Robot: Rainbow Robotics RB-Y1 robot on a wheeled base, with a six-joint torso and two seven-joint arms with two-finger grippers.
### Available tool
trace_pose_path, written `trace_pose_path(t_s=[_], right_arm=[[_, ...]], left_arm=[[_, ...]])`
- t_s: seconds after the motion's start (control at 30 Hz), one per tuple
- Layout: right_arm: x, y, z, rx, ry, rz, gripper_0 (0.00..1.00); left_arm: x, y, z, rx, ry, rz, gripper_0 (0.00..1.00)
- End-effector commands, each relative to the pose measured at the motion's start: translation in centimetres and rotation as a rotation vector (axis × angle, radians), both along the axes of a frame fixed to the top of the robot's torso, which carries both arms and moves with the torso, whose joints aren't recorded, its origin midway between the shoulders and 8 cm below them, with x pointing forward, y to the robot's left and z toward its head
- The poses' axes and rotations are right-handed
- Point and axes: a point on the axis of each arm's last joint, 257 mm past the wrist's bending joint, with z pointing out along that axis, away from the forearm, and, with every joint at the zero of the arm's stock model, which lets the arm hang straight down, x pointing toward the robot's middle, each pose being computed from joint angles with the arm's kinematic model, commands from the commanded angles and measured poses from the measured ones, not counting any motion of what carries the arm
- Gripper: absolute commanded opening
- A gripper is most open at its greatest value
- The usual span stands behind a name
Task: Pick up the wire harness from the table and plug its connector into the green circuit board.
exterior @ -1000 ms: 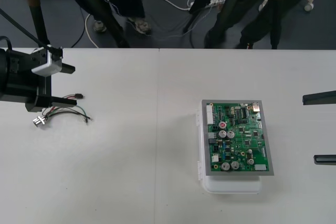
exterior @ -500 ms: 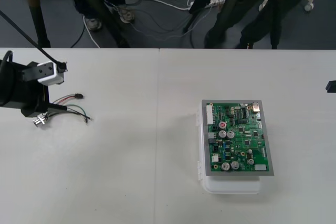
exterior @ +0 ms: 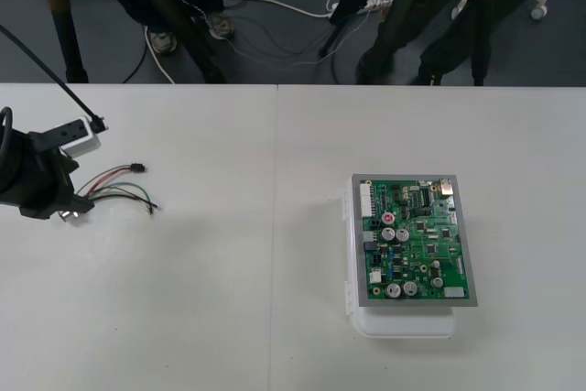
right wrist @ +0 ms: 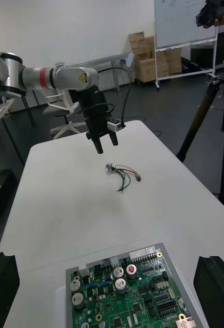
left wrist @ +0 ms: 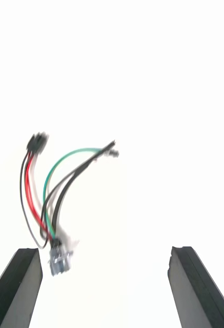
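Front view, circuit board (exterior: pixel 417 240): green, lying flat on a white base (exterior: pixel 403 323) on the table (exterior: pixel 229 318).
Front view, wire harness (exterior: pixel 117 192): flat on the table, well to the left of the board, nothing plugged into the board.
Front view, left gripper (exterior: pixel 66 199): over the harness end farthest from the board.
Right wrist view, right gripper (right wrist: pixel 106 259): high and off to the side of the board, fingers (right wrist: pixel 1 287) spread wide, gripping nothing.
Right wrist view, left gripper: hangs above the table past the harness, far from the board, clear of the wires.
Left wrist view, left gripper: fingers (left wrist: pixel 19 287) wide apart, nothing held.
Left wrist view, socket (left wrist: pixel 60 259): just beside one finger, wires fanning away to the plug (left wrist: pixel 37 139).
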Motion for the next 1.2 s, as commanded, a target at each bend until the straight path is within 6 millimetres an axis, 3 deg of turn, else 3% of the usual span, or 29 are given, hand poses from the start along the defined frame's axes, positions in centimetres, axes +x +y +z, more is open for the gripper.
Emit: trace_pose_path(t_s=[0.03, 0.33, 0.6, 0.8, 0.9, 1.2], right_arm=[[-0.5, -0.9, 1.1, -0.030, -0.071, 0.000, 1.00], [-0.5, -0.8, 1.8, -0.044, -0.100, 0.007, 1.00], [-0.3, -0.9, 2.1, -0.060, -0.142, 0.004, 1.00], [-0.3, -1.0, 2.6, -0.087, -0.178, 0.009, 1.00], [-0.3, -1.1, 2.7, -0.080, -0.180, 0.008, 1.00], [-0.4, -0.9, 2.9, -0.042, -0.181, 0.025, 1.00]], left_arm=[[1.0, 3.7, 0.6, 0.065, -0.003, 0.104, 0.73], [2.1, 7.4, -0.8, 0.218, -0.030, 0.227, 0.72], [2.4, 8.6, -2.8, 0.287, -0.013, 0.306, 0.73], [3.9, 10.4, -5.1, 0.351, 0.015, 0.335, 0.76], [4.7, 10.9, -5.5, 0.376, 0.010, 0.350, 0.77], [6.6, 10.0, -6.5, 0.361, 0.016, 0.372, 0.78]])
